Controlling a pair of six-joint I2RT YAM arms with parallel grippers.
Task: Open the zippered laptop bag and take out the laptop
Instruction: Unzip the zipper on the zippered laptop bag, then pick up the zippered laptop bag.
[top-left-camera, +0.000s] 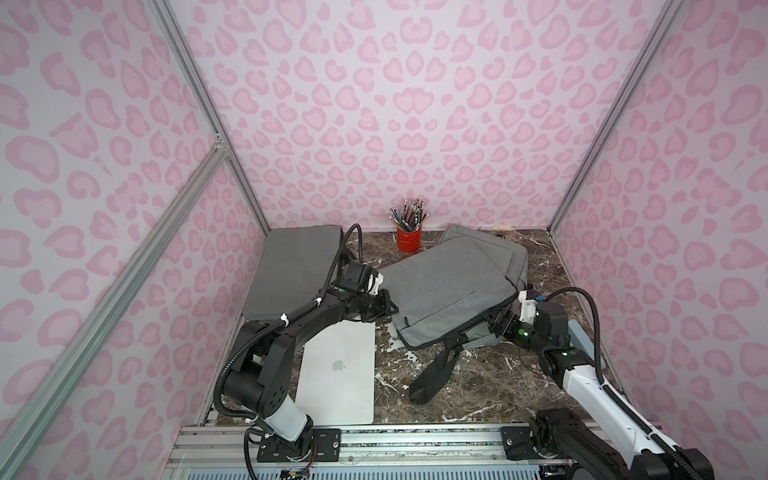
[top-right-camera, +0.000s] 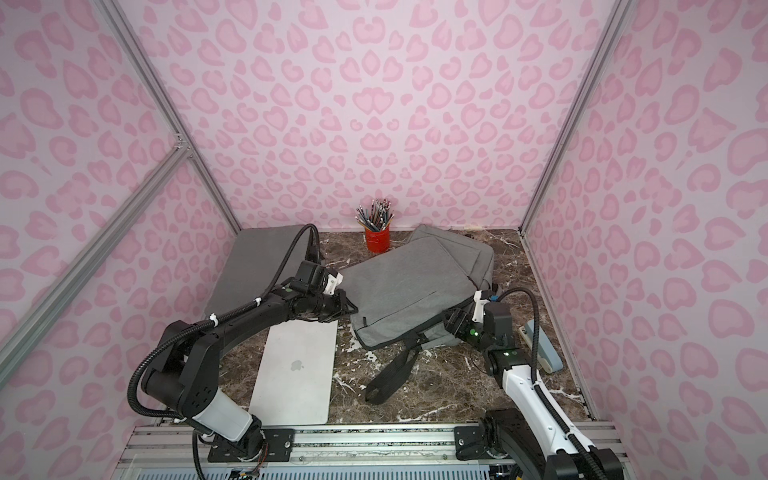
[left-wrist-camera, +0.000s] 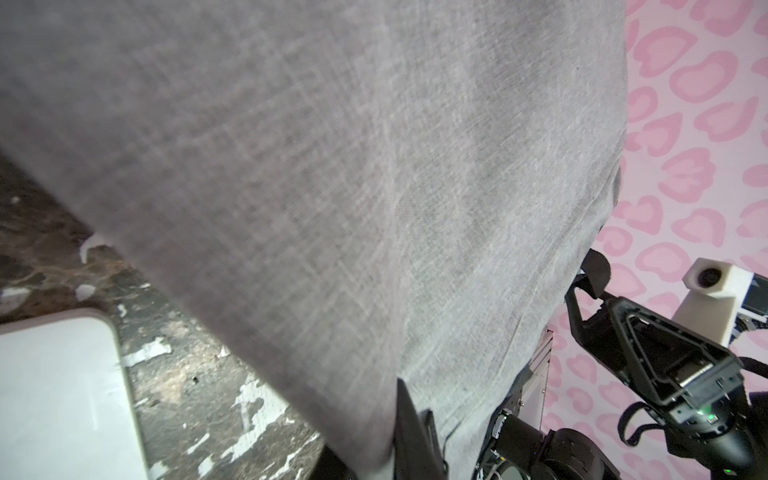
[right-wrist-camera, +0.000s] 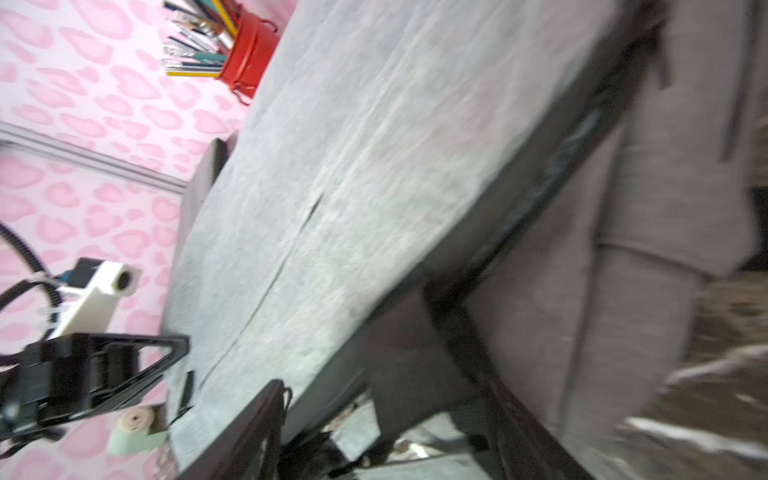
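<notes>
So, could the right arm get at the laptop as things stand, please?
Probably not easily: the laptop lies on the left, partly under the left arm, and the bag and its strap sit between it and the right tool.

The dark marble worktop (top-left-camera: 478, 386) carries a silver laptop (top-left-camera: 338, 374), a grey laptop bag (top-left-camera: 449, 291), a grey pad (top-left-camera: 291, 270) and a red pencil cup (top-left-camera: 409, 240).

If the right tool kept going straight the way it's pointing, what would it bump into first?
The grey bag, most likely: the right tool, open, points straight at its near edge from close by.
</notes>
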